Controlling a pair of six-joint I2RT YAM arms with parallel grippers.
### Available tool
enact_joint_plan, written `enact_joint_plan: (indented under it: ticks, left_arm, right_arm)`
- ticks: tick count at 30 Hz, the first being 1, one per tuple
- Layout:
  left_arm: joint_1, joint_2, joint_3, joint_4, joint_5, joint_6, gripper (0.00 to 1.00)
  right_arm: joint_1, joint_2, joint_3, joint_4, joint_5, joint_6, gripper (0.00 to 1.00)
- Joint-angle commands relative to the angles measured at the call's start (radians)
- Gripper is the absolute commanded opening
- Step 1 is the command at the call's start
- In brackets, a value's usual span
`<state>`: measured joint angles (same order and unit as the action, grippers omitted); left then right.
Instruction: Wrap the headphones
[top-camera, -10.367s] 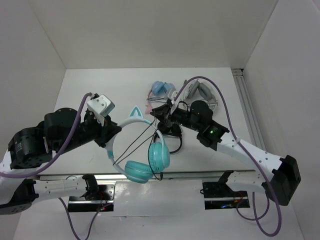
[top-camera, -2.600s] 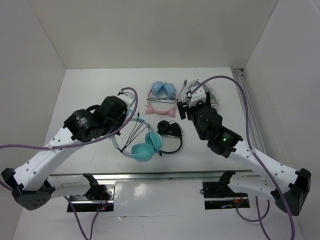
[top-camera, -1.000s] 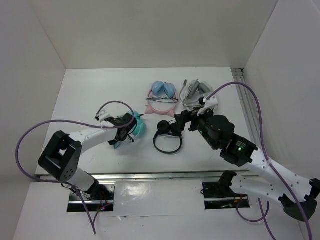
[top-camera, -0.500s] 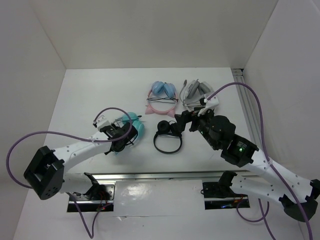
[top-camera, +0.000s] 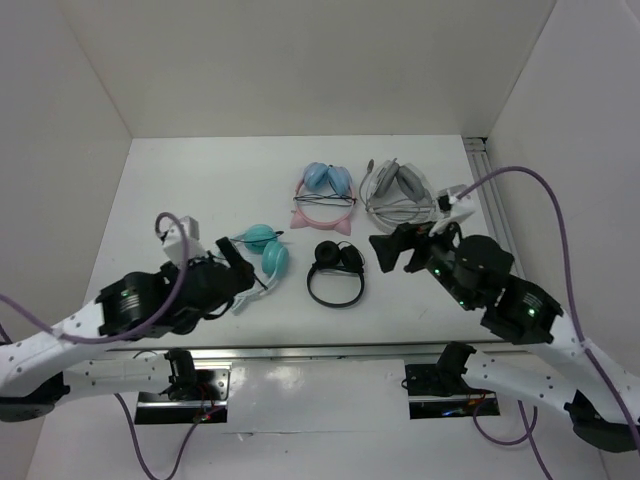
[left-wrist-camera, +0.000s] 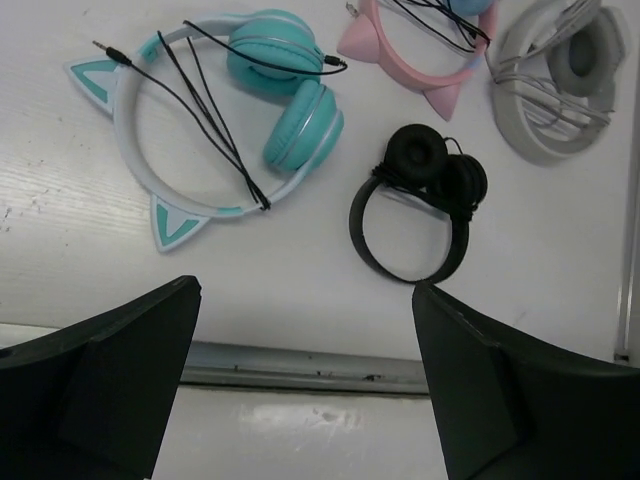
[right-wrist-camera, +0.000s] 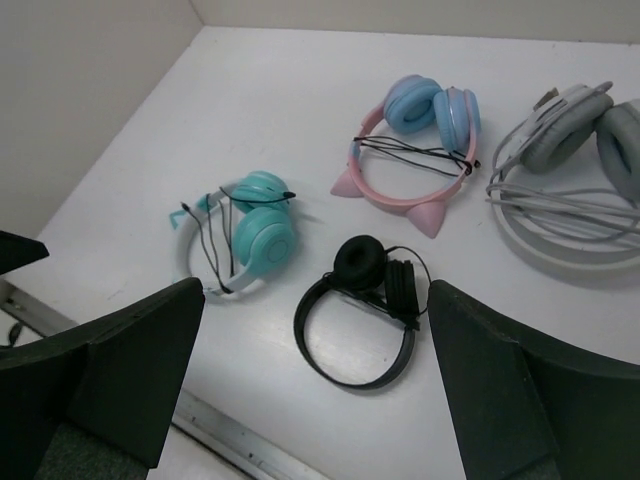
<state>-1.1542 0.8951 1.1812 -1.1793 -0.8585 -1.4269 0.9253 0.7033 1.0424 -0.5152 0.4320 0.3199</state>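
- Teal headphones (top-camera: 262, 252) lie flat on the white surface (top-camera: 180, 190), close to the left of the black headphones (top-camera: 338, 260) as seen from above, apart from them.
- Both teal cups sit together at the end of the band nearest the black headphones; the pale band with its two cat ears curves away from them.
- Thin black cable (left-wrist-camera: 212, 122) crosses the pale band in several strands, and its plug lies just outside the band, on the side away from the black headphones.
- Left fingers (left-wrist-camera: 110, 370) are spread wide with nothing between them; they hang above the teal set's band, to the left of the black headphones.
- Right fingers (right-wrist-camera: 520, 370) are likewise spread wide and hold nothing; they hover to the right of the black headphones, off the surface.
- Pink cat-ear headphones (top-camera: 322, 212) with blue cups lie just beyond the black headphones, with a black cable wound across the band.
- Grey headphones (top-camera: 395, 190) lie beyond the black headphones and to their right.
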Motion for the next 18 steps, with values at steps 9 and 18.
enact_joint_plan:
  ticks: [9, 18]
  left_arm:
    - [-0.007, -0.476, -0.193, 0.033, 0.151, 0.259, 1.0]
    - [-0.007, -0.637, -0.224, 0.049, 0.151, 0.253, 1.0]
  right_arm:
    - [0.006, -0.28, 0.102, -0.346, -0.047, 0.123, 1.0]
    - [-0.083, -0.347, 0.146, -0.488, -0.03, 0.122, 1.0]
